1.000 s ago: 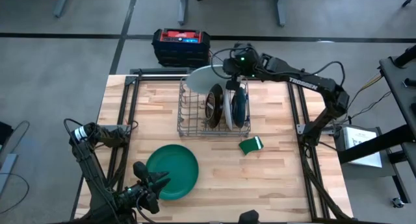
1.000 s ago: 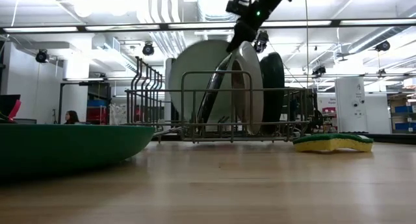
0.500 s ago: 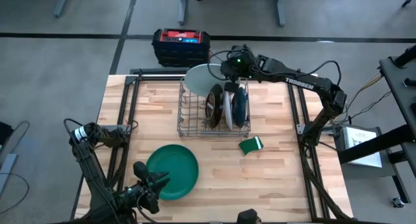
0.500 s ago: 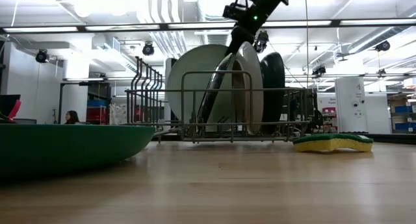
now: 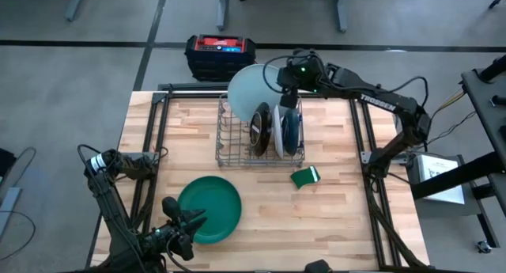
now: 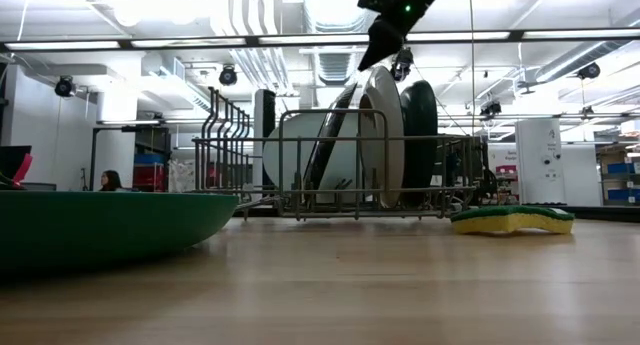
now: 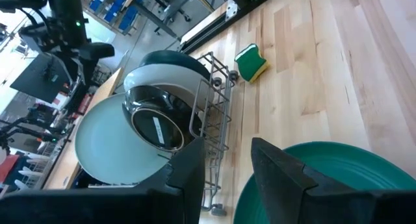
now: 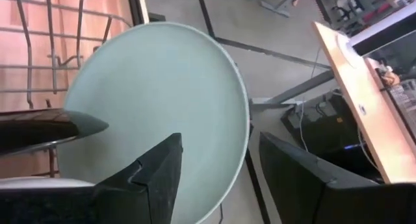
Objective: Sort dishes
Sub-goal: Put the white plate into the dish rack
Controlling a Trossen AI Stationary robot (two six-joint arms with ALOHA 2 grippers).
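Note:
A large pale plate [image 5: 253, 87] leans back against the far end of the grey wire rack [image 5: 234, 142], its top out past the table's far edge. My right gripper [image 5: 286, 79] hovers open above it; in the right wrist view the plate's rim [image 8: 244, 120] runs between the fingers, apart from both. A dark red-brown plate [image 5: 260, 129], a white plate [image 5: 277, 132] and a dark teal plate [image 5: 292, 129] stand on edge in the rack. A green plate [image 5: 209, 208] lies flat near the front. My left gripper [image 5: 188, 221] waits open at its near left rim.
A green-and-yellow sponge [image 5: 305, 176] lies right of the rack's near end. A red-and-black case [image 5: 220, 55] sits on the floor beyond the far edge. Bare wood stretches between the rack and the green plate, and along the right side.
My right gripper has opened and let go of the pale plate, rising a little and shifting toward the right edge. The plate has tipped back toward the far edge; its top now sits lower, while its lower edge stays at the rack's far end.

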